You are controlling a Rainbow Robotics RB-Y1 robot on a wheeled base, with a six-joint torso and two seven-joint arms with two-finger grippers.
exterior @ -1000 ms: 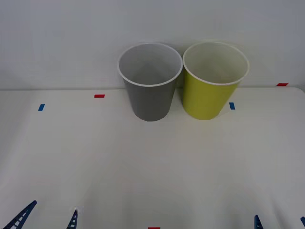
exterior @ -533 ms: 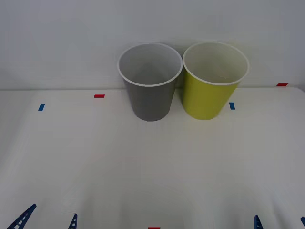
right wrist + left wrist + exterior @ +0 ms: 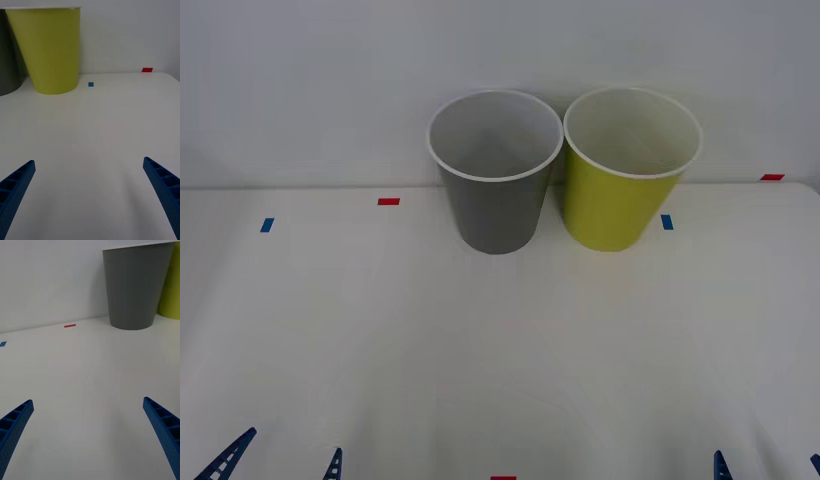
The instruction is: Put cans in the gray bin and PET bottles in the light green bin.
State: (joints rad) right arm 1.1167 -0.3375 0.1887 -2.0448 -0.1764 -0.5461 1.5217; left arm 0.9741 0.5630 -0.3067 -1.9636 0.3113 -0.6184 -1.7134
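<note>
Gray tapered plastic bin (image 3: 495, 200) stands just beside a yellow-green plastic bin (image 3: 620, 195) on the white table (image 3: 500, 350). Left gripper (image 3: 88, 442) and right gripper (image 3: 90, 202) hover low near the front edge, fingers spread wide, empty.

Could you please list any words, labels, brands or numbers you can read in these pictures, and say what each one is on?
None: no readable text.
The gray bin and light green bin are plain.
The red and blue tape marks on the table are blank.
</note>
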